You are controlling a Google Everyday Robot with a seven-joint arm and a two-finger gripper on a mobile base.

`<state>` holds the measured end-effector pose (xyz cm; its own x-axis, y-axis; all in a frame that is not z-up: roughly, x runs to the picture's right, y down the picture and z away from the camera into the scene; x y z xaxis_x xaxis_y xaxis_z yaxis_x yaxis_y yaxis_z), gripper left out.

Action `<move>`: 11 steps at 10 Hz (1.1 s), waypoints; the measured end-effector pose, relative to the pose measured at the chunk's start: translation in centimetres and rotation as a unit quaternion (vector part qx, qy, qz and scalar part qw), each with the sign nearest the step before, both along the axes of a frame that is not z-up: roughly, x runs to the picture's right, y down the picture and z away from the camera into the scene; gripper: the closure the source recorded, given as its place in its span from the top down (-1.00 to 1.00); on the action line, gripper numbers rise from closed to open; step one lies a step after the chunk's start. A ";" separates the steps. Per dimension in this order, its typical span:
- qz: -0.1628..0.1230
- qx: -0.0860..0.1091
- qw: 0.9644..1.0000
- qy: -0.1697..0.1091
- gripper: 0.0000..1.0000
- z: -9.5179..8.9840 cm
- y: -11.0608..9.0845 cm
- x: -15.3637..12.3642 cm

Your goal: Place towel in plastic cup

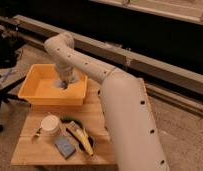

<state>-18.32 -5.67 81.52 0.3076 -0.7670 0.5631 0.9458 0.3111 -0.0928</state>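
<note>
My gripper (65,81) points down above the yellow bin (41,96) at the back left of the wooden table (106,116). The white arm (122,115) runs from the lower right up and over to it. A pale grey patch, which may be the towel (60,84), shows right at the gripper; I cannot tell whether they touch. The white plastic cup (50,124) stands upright on the table in front of the bin, well apart from the gripper.
A banana (81,139) lies across a dark plate (89,142) beside the cup. A blue sponge (65,146) lies near the table's front edge. A long grey rail (160,70) runs behind the table. Dark equipment (2,55) stands at the left.
</note>
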 end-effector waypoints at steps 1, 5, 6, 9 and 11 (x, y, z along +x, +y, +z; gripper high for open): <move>0.004 0.001 1.000 0.007 -1.00 -0.5 0.0 1.1; 0.046 -0.004 0.998 0.051 -1.00 -4.2 1.8 8.8; 0.054 -0.007 0.997 0.060 -1.00 -5.0 2.5 9.9; 0.082 -0.018 0.993 0.089 -1.00 -8.8 6.1 13.3; 0.092 -0.024 0.990 0.103 -1.00 -11.0 8.0 14.3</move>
<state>-3.99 2.34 70.56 0.5513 -0.6613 0.5087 0.8333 0.4670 -0.2960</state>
